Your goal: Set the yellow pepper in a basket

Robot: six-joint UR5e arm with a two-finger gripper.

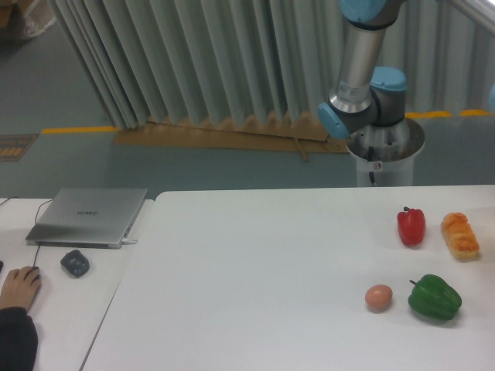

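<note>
Nearest the camera, at the lower left corner, a person's hand (20, 284) rests on the side table (69, 325), with a dark sleeve below it. Just beyond the hand lies a small dark grey object (75, 263), and behind that sits a closed silver laptop (89, 216) with a cable running off its right edge.

On the main white table (255, 294), four items are grouped at the right side. Closest to the front edge is a green pepper (435, 297), lying on its side. Immediately to its left, not touching, is a brown egg (379, 297). Further back stands a red pepper (411, 226), upright with its stem up. To its right, near the table's right edge, lies an orange lumpy item (460, 235).

Behind the table's far edge, the robot arm (363, 85) rises from a pale cylindrical base (384, 158); grey links and blue joint caps are visible, and the arm continues out of the top of the view. Its gripper is out of sight, so the condition of the jaws cannot be told.

Neither the yellow pepper nor a basket appears anywhere in view.

Background: pale vertical slats, a grey floor with a yellow line.
</note>
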